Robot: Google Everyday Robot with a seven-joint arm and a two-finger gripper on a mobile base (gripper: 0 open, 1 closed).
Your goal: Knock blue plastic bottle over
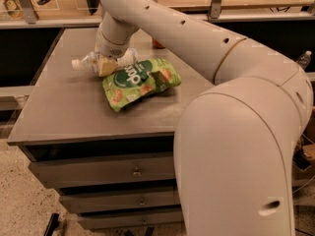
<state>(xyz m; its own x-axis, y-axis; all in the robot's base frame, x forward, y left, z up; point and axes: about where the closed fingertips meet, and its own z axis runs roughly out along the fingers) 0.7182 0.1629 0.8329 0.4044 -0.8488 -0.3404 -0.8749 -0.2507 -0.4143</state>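
Note:
The blue plastic bottle (84,62), clear with a white cap pointing left, lies on its side on the grey table top (64,112), at the back left. My gripper (112,63) comes down from the large white arm (162,23) and sits right over the bottle's middle, touching or almost touching it. That part of the bottle is hidden behind the gripper. The green snack bag (140,80) lies just right of the gripper. A bit of the red cola can (157,44) shows behind the arm.
The table is a drawer cabinet with several drawers (133,172) below the front edge. A shelf rail (44,21) runs behind the table. My white arm body fills the right foreground. Another clear bottle (303,59) stands at the far right.

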